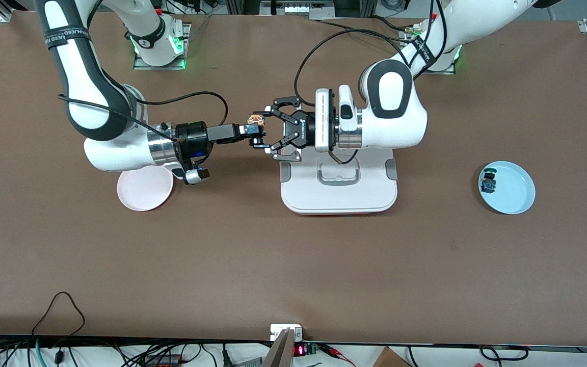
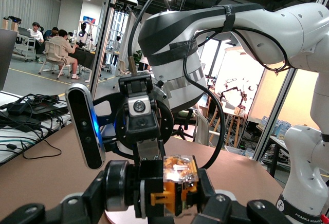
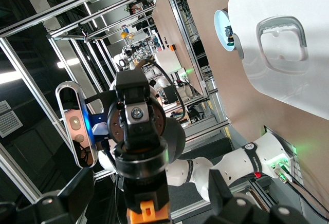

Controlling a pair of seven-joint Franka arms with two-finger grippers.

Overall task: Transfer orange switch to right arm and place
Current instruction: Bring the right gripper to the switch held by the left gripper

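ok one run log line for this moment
phase: handover | left gripper: shut on orange switch | right gripper: open around it | pink plate: bare

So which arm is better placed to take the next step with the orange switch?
The right. Its gripper stands open around the orange switch that the left gripper holds shut; it only needs to close.

White arms (image 1: 395,112), dark grey bands, black cables, black tools.

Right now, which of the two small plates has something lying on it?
The light blue plate toward the left arm's end of the table: a small dark switch lies on it. The pink plate shows nothing on it.
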